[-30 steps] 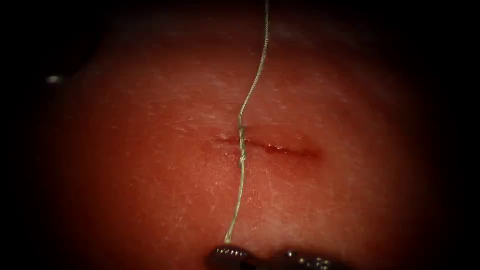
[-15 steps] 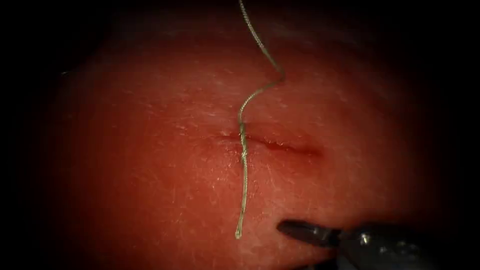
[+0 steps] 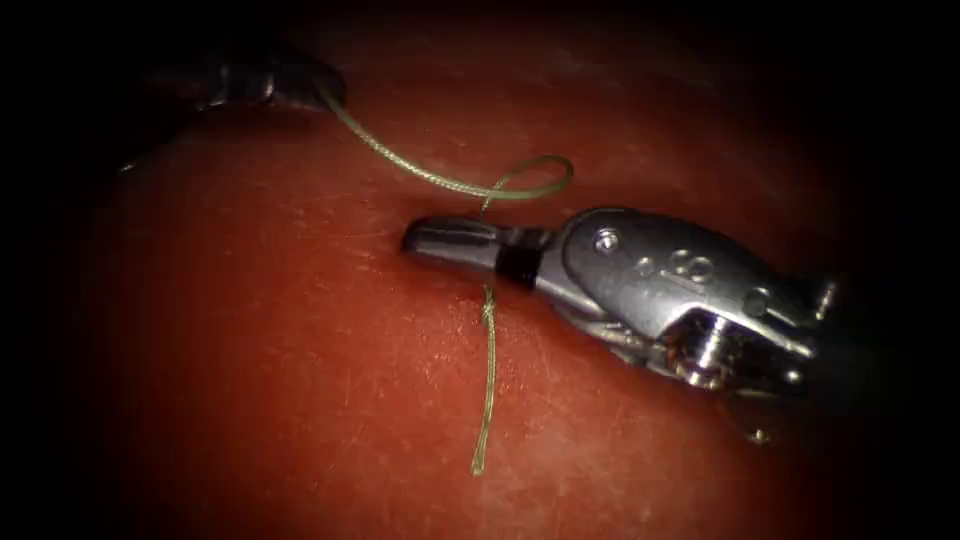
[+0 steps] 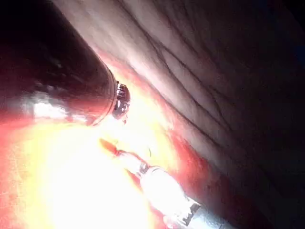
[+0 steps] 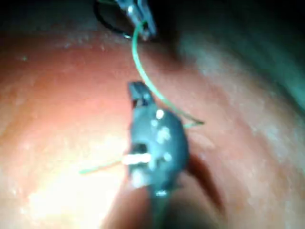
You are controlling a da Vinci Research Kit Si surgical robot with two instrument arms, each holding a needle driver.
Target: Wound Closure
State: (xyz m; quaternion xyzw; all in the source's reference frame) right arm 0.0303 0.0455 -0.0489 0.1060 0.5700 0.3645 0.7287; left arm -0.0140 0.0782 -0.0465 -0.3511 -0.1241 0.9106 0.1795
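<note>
The right tool (image 3: 425,238) reaches in from the right and lies low across the middle of the tissue (image 3: 300,380), jaws shut and empty, covering most of the cut. The green thread (image 3: 400,160) runs from the left tool (image 3: 290,88) at the upper left, whose jaws are shut on it. It curls into a small loop (image 3: 545,178) just above the right tool and passes behind that tool's jaws. Below them sits the knot (image 3: 488,308), and the free tail (image 3: 480,455) hangs straight down. In the right wrist view the right tool (image 5: 137,90) points at the left tool (image 5: 140,16), which holds the thread (image 5: 143,71).
The right tool's metal wrist (image 3: 680,290) spans the right half of the tissue. In the left wrist view a thick dark shaft (image 4: 57,71) stands above the brightly lit tissue, and a slim tool (image 4: 157,186) lies on it.
The right tool rose from the lower edge up and left over the cut, and its jaws closed. The left tool came in at the upper left, drawing the upper thread leftward into a loop.
</note>
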